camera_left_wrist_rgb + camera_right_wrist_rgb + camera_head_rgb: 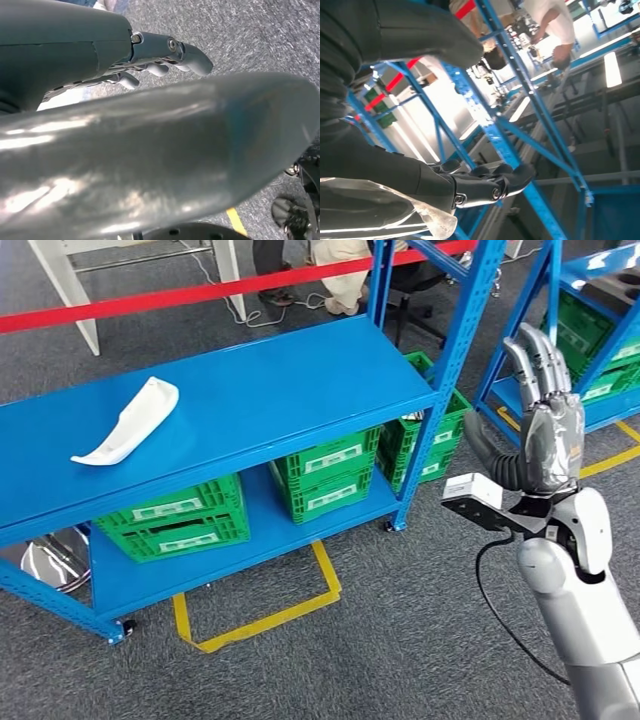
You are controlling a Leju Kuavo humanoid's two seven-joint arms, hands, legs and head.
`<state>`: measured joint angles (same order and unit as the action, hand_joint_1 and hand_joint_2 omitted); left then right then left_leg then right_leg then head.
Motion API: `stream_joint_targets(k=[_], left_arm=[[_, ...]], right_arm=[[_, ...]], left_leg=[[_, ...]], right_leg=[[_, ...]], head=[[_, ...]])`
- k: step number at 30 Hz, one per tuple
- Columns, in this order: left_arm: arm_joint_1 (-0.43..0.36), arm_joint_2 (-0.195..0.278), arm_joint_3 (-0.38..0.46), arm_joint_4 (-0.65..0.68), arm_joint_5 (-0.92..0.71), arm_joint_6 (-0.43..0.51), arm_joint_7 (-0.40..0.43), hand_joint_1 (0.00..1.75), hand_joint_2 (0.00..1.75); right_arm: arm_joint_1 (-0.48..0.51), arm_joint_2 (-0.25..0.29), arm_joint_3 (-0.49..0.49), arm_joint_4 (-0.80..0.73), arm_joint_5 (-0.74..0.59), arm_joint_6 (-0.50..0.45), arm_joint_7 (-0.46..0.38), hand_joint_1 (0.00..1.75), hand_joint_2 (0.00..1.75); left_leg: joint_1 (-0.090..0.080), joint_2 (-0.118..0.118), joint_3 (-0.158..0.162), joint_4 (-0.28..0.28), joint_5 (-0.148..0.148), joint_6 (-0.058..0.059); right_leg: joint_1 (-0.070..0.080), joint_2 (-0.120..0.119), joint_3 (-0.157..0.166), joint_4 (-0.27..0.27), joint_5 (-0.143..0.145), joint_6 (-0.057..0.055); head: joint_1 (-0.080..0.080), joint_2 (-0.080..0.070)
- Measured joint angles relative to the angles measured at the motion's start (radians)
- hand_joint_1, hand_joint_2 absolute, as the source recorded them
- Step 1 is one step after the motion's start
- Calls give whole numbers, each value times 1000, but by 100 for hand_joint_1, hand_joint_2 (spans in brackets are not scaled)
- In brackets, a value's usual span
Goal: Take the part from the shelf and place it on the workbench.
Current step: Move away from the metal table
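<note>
The part (128, 422) is a long, curved white piece lying flat on the top board of the blue shelf (287, 380), toward its left end. My right hand (547, 410) is raised at the right of the head view, just to the right of the shelf's right post, with fingers stretched out and nothing in them. In the right wrist view the same hand (478, 185) shows straight fingers against blue rack beams. My left hand (158, 55) hangs over grey carpet with its fingers extended and holds nothing.
Green crates (177, 520) (328, 470) (426, 435) fill the shelf's lower board. A second blue rack (596, 360) with green crates stands at the right. Yellow floor tape (260, 620) marks the carpet in front. A red barrier strip (189, 295) and a seated person (343, 270) are behind.
</note>
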<state>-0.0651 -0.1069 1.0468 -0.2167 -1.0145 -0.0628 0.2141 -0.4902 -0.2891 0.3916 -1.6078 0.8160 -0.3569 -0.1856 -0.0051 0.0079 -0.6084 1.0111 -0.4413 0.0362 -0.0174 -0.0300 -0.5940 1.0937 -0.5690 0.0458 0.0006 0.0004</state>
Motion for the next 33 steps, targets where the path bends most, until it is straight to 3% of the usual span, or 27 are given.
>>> stream_joint_targets(k=[2,3,4,5,7,9,12,14,17,19,20,21,22,24,26,28,30,33], left_arm=[[-2,-1,0,0,-3,0,-1,0,0],[-2,-2,0,0,-5,0,-2,0,0],[-2,-3,0,0,-6,0,-2,0,0],[-2,-3,0,0,-6,0,-2,0,0],[-2,-4,0,0,-6,0,-3,0,0],[-3,-5,0,0,-6,0,-6,0,0],[1,-3,0,0,-7,0,-8,0,0],[2,-2,0,0,-8,0,-9,0,0],[0,-3,0,0,-9,-1,-11,0,0],[1,-3,0,0,-12,-1,-14,0,0],[2,-3,0,0,-14,0,-15,0,0],[3,-3,0,0,-16,0,-16,0,0],[2,-2,0,0,-17,0,-17,0,0],[0,-2,0,0,-17,0,-18,0,0],[-2,-1,0,0,-18,1,-18,0,0],[1,-1,0,0,-18,2,-18,0,0],[1,-1,0,0,-18,2,-18,0,0],[-1,-1,0,0,-19,1,-19,0,0]], right_arm=[[1,-1,1,4,1,6,2,0,175],[2,-2,1,7,2,10,4,0,175],[2,-2,2,11,3,13,5,0,175],[2,-2,2,13,4,15,5,0,175],[-2,-2,2,16,4,18,5,0,175],[-7,-3,3,19,4,21,6,0,175],[-11,-4,7,23,4,28,7,0,175],[-15,-4,10,24,5,33,8,0,175],[-18,-4,13,26,5,37,8,0,175],[-18,-4,16,31,5,41,8,0,175],[-18,-4,17,32,6,43,8,0,175],[-18,-4,18,33,6,45,8,0,175],[-18,-4,19,34,6,45,9,0,175],[-19,-5,21,34,6,46,10,0,175],[-20,-7,23,35,6,46,12,0,175],[-20,-9,25,35,6,46,12,0,175],[-23,-11,25,35,6,46,13,0,175],[-20,-16,26,40,5,55,18,0,44]], left_leg=[[0,-14,0,0,0,5],[-1,-22,0,1,0,6],[-2,-30,0,1,-1,6],[-2,-38,1,2,-1,6],[-2,-55,1,6,-3,2],[-3,-71,-5,13,-5,-7],[0,-84,-12,15,-2,-23],[0,-64,-22,40,-21,-35],[6,-24,-94,203,-104,-51],[12,-20,-132,285,-124,-56],[13,-19,-126,274,-108,-56],[14,-15,-103,226,-76,-55],[13,-5,-68,157,-42,-51],[4,19,-12,44,-7,-40],[-3,24,-1,15,-11,-31],[-2,11,3,5,-8,-20],[3,-2,12,-9,-2,-8],[5,-21,15,-12,0,0]], right_leg=[[0,23,-69,132,-53,3],[0,26,-98,182,-64,4],[0,27,-113,200,-57,5],[0,28,-108,177,-30,4],[-2,43,-56,52,41,0],[-3,63,-6,-48,74,-7],[-1,59,8,-68,76,-19],[-4,45,12,-72,78,-31],[-5,21,16,-74,76,-44],[-5,6,17,-74,74,-45],[-4,-1,18,-74,73,-45],[-4,-8,21,-74,71,-43],[-4,-14,24,-74,69,-41],[0,-27,28,-74,65,-33],[3,-40,29,-75,63,-23],[2,-47,33,-78,58,-12],[-1,-20,12,-31,26,-4],[-2,23,-88,158,-50,1]], head=[[1,0],[1,0],[1,0],[1,0],[2,0],[1,0],[0,0],[-5,0],[-13,0],[-13,0],[-13,0],[-13,0],[-13,0],[-13,0],[-12,0],[-11,0],[-8,0],[-3,0]])
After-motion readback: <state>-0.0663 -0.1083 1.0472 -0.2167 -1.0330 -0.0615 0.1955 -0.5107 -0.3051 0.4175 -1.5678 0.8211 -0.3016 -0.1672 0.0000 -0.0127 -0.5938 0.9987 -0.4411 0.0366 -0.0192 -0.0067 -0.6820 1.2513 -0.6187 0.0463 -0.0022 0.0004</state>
